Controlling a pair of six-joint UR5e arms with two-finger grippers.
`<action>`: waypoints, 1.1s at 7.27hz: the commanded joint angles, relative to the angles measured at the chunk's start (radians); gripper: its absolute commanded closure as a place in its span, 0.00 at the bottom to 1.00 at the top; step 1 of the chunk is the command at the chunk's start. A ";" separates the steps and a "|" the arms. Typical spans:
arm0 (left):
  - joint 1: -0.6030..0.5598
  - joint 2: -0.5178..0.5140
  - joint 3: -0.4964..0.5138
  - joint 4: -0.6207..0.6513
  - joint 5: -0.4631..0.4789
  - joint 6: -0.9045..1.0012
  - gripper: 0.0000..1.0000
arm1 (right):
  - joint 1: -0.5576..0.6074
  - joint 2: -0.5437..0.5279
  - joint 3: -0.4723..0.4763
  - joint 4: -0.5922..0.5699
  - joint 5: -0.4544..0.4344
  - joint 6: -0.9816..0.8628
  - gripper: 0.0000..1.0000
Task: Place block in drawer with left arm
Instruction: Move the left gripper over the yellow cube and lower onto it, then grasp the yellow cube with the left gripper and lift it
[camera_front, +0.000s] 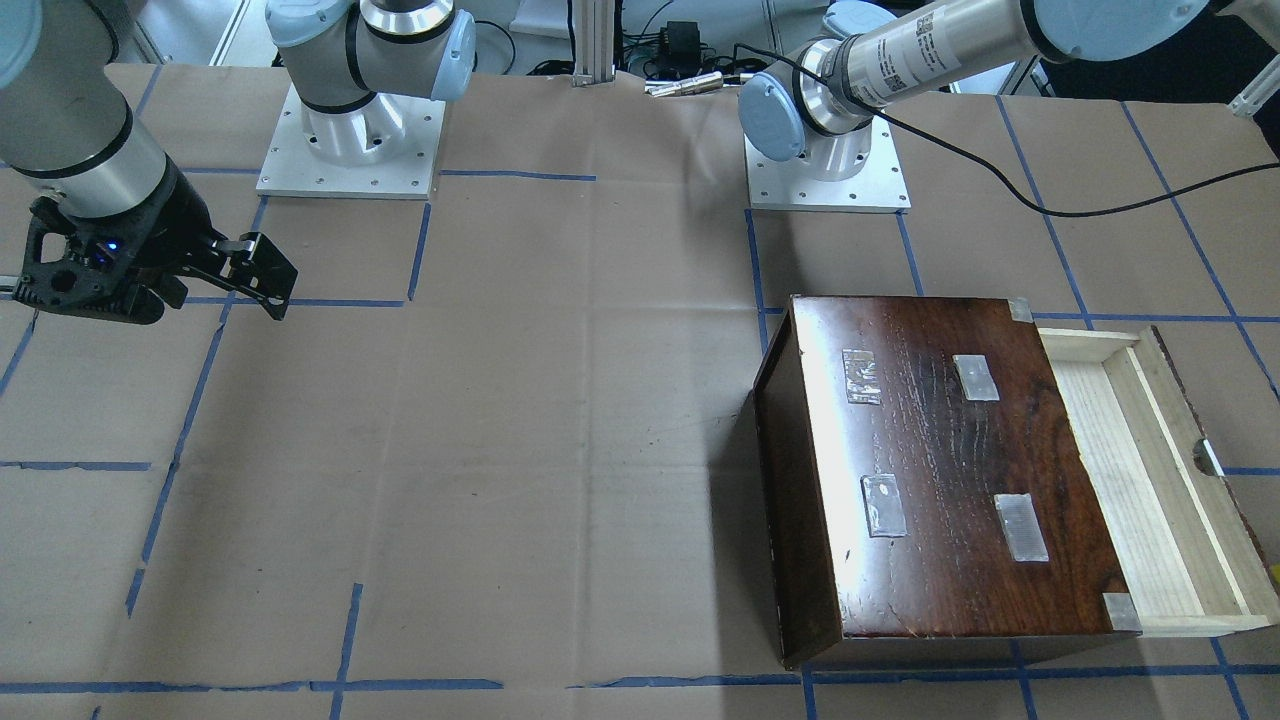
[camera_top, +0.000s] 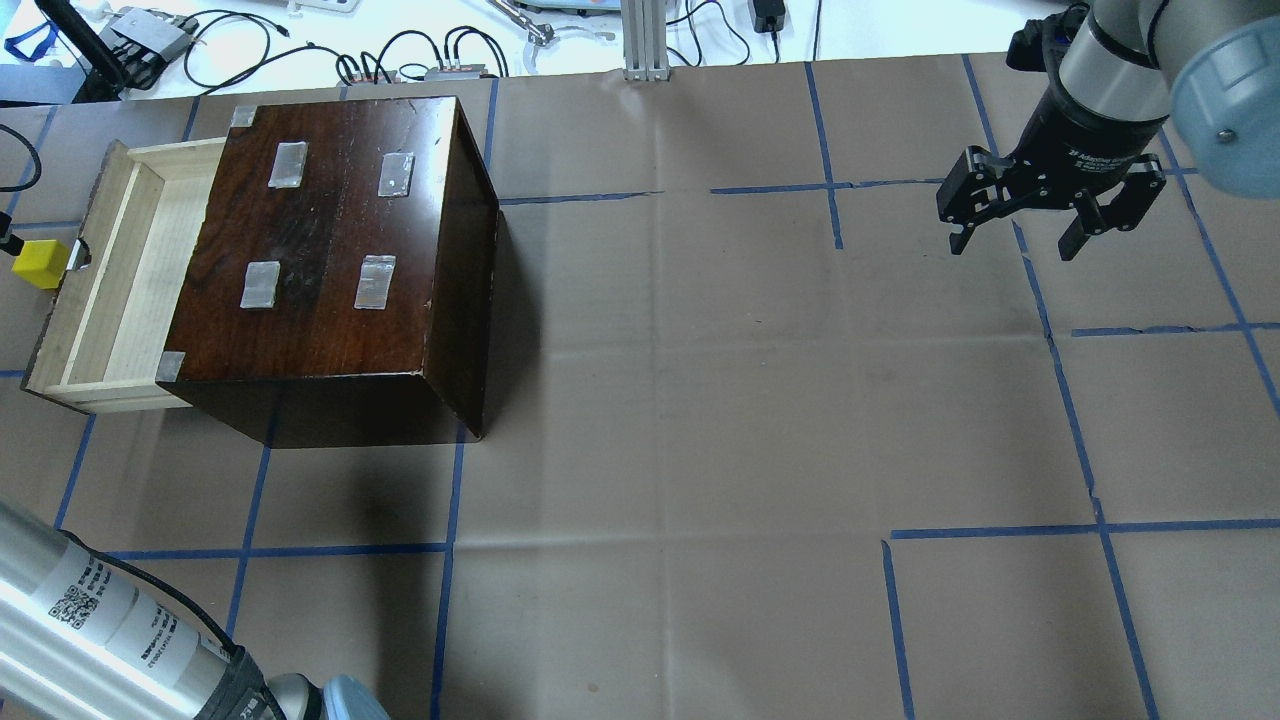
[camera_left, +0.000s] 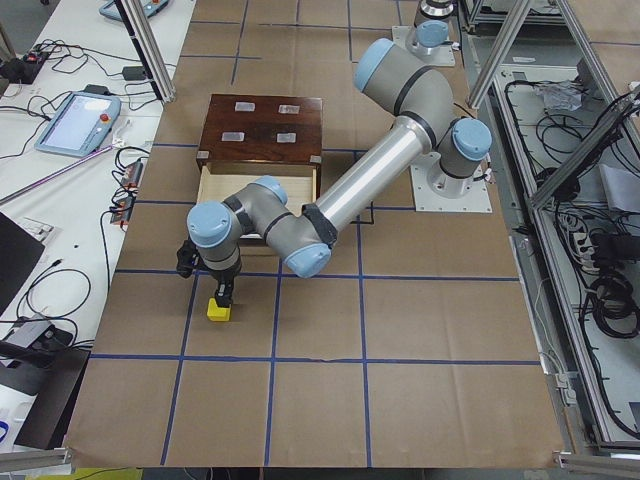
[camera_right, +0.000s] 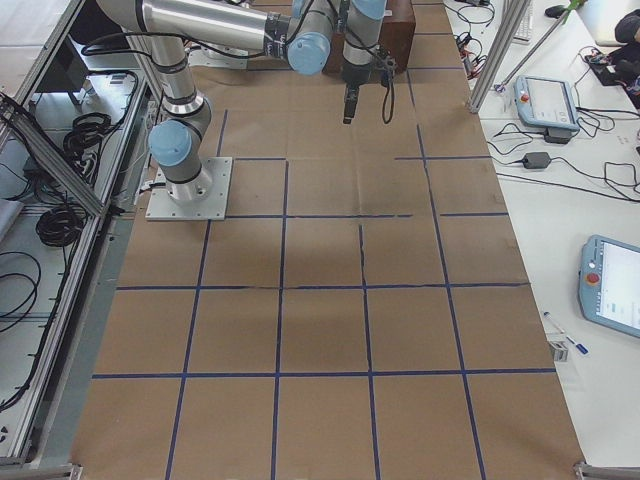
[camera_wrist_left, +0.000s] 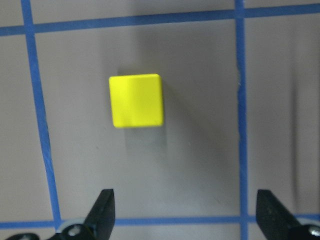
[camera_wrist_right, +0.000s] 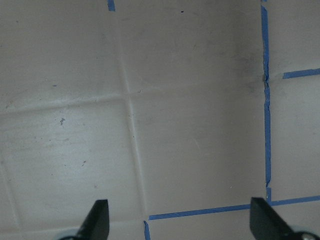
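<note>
The yellow block (camera_wrist_left: 136, 100) lies on the brown paper, outside the drawer and beyond its dark front panel; it also shows in the overhead view (camera_top: 38, 264) and the left side view (camera_left: 218, 311). My left gripper (camera_wrist_left: 185, 212) hangs just above the block, open and empty, its fingers (camera_wrist_left: 104, 202) short of the block. The drawer (camera_top: 110, 290) is pulled out of the dark wooden box (camera_top: 330, 240) and its pale tray is empty. It also shows in the front view (camera_front: 1150, 480). My right gripper (camera_top: 1012, 245) is open and empty, far off over bare paper.
The table is covered in brown paper with a blue tape grid (camera_top: 1060, 400). Both arm bases (camera_front: 348, 150) stand at the robot's edge. A loose black cable (camera_front: 1050, 205) trails from the left arm. Cables and devices (camera_top: 420, 65) lie beyond the far table edge.
</note>
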 joint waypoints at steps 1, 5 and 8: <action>-0.003 -0.099 0.100 0.007 -0.012 -0.003 0.02 | 0.000 0.000 0.000 0.000 0.000 -0.001 0.00; -0.007 -0.182 0.141 0.019 -0.036 0.004 0.02 | 0.000 0.000 -0.002 0.000 0.000 -0.001 0.00; -0.010 -0.221 0.168 0.020 -0.036 0.003 0.02 | 0.000 0.000 0.000 0.000 0.000 0.001 0.00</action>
